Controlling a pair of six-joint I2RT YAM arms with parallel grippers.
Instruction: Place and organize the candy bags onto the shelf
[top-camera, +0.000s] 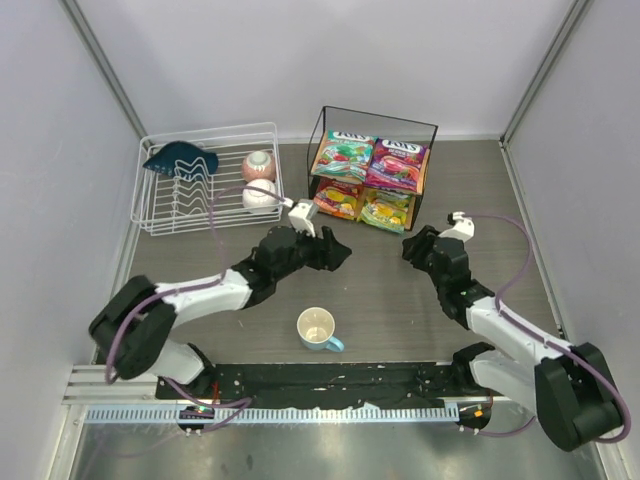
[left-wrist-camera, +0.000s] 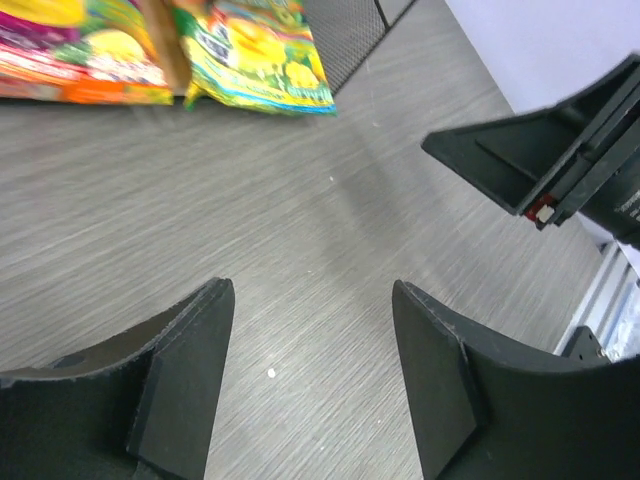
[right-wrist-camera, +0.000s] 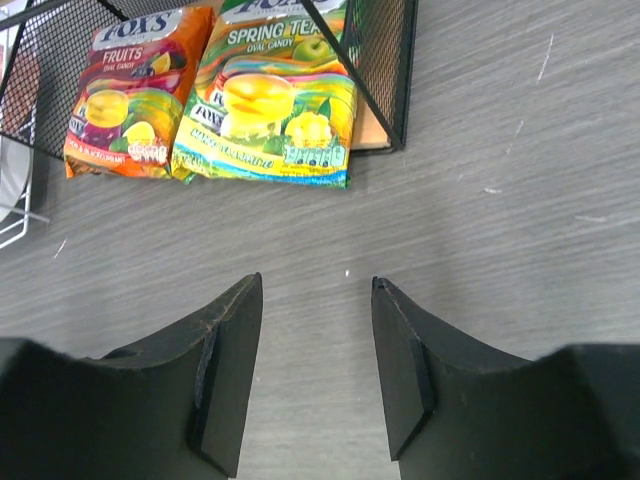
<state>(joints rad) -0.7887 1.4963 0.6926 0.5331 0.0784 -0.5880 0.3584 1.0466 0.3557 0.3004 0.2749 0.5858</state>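
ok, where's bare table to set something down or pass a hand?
Free: table right of the shelf, up to the wall; the stretch between mug and candy bags, flanked by left gripper and right gripper. Crowded: back-left, dish rack beside shelf, left arm in front.

Soft, even light from overhead fills the top view; the bench (top-camera: 380, 285) carries only faint, short shadows. The glossy candy bags (top-camera: 345, 152) show mild glare. The left wrist view blurs the yellow-green bag (left-wrist-camera: 260, 50) at its top edge, and its fingers (left-wrist-camera: 185, 370) look dark and soft. The right wrist view is sharp, with the print on the bags legible.
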